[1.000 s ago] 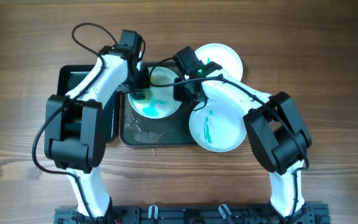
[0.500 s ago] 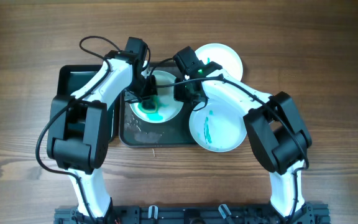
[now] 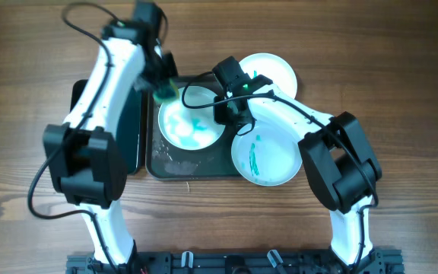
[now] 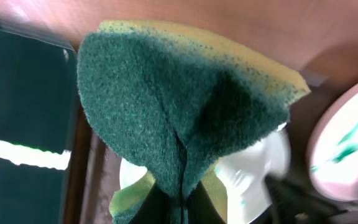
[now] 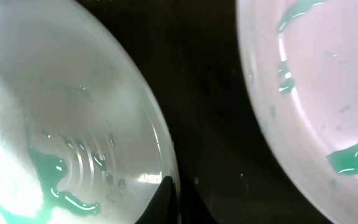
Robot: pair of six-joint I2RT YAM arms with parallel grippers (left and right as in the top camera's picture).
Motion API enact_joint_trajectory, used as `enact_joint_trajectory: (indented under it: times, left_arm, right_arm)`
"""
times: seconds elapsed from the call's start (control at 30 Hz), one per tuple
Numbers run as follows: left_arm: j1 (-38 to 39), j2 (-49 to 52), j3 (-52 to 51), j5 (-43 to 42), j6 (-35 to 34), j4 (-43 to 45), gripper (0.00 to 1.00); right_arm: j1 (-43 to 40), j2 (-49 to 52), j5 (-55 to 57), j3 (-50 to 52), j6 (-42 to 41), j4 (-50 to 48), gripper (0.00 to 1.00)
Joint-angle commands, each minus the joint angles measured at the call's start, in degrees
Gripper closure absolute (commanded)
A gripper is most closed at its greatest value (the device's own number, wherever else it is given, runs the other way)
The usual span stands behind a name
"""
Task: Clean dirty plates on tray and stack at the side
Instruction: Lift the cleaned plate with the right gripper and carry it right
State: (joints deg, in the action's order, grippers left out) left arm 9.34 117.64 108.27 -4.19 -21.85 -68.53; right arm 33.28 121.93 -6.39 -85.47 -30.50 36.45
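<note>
Lifted off the plate [image 3: 191,125], the left gripper [image 3: 160,82] hangs above the tray [image 3: 175,164], jaws pinching the sponge [image 4: 166,106]; the right gripper [image 5: 169,198] clamps the plate rim between its jaws.

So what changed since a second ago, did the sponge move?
Yes. The left tool lifted the sponge off the plate and swung it toward the far edge of the tray, still gripping it. The green mess on the plate looks paler and more smeared. The right tool stayed at the plate's rim. The far plate and near plate did not move.
</note>
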Motion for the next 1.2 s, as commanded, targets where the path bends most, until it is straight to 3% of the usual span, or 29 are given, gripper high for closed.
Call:
enact_joint_trajectory:
  times: [0.0,0.2,0.33,0.67,0.8,1.0,1.17]
  left_arm:
    - [-3.23,-0.44,5.44,-2.25,-1.16,-1.62,0.96]
    - [-5.35,-0.42,4.98,-2.19,-1.09,-1.62,0.96]
    - [-5.33,-0.42,4.98,-2.16,-1.11,-1.49,0.96]
    - [-5.33,-0.42,4.98,-2.19,-1.11,-1.64,0.96]
    - [-5.33,-0.42,4.98,-2.19,-1.11,-1.64,0.96]
    - [-5.33,-0.42,4.98,-2.19,-1.11,-1.64,0.96]
    - [-5.33,-0.42,4.98,-2.19,-1.14,-1.79,0.96]
  right_arm:
    - [0.48,-1.62,-0.44,-1.62,5.38,2.73,0.96]
    - [3.08,-10.49,15.34,-1.95,9.11,5.68,0.96]
    - [8.52,-15.41,34.38,-1.95,9.62,9.44,0.96]
    - [25.44,-16.85,81.72,-1.95,9.53,14.05,0.96]
    - [28.87,-16.85,91.89,-1.95,9.51,13.64,0.96]
    - [29.53,-16.85,90.49,-1.95,9.35,12.79,0.96]
    - [25.59,-16.90,62.73,-1.95,8.98,12.85,0.96]
